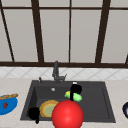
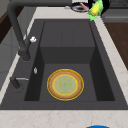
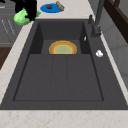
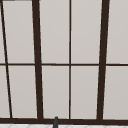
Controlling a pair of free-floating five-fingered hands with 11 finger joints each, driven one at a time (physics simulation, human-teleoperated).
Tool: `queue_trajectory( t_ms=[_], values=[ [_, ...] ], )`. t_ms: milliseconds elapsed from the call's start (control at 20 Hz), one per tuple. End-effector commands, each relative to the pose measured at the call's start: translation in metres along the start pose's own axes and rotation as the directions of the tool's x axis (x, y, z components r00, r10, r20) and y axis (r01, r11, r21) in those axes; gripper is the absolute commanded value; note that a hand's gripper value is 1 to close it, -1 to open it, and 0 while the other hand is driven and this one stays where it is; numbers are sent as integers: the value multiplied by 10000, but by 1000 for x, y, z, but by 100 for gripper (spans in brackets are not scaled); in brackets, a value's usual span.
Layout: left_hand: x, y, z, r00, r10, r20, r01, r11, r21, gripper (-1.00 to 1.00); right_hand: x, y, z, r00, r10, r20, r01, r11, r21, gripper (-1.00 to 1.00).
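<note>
the right hand (image 1: 75,89) hangs above the middle of the dark sink (image 1: 27,105) in the front view, its fingers curled round a corn cob (image 1: 74,96) with a yellow core and bright green husk; the cob lies roughly level under the palm, its yellow tip pointing toward the picture's left; in the left side view the same cob (image 2: 96,9) shows at the top edge, held up in the air over the front rim of the sink, with the black hand (image 2: 105,4) wrapped about it; in the right side view the hand (image 3: 27,8) grips the green husk (image 3: 22,17) near the top left corner, again over the front edge of the basin rather than down inside it.

the left hand (image 1: 34,113) floats low at the front left corner of the sink, near the plate; whether its fingers are loose or clenched cannot be told.

a round plate (image 2: 65,84) with an orange rim and pale green centre lies flat on the sink floor at the left end of the basin; a large red ball (image 1: 67,115) sits in front of it in the front view, covering part of its rim; the tap (image 1: 56,72) stands behind the basin; a blue plate (image 1: 7,105) holding food rests on the counter to the left; a dark bowl (image 1: 125,109) sits at the right edge of the counter; a window (image 4: 70,60) with dark bars rises behind the tap.
</note>
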Motion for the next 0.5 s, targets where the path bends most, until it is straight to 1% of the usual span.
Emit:
queue_trajectory(
  t_ms=[0,450],
  values=[
    [0,0,0,10000,0,0,0,10000,0,0,23,10,9,9989,292,358,-290,9996,-51,100],
    [0,0,0,10000,0,0,0,10000,0,0,76,33,31,9987,340,383,-340,9994,1,100]
  ],
)
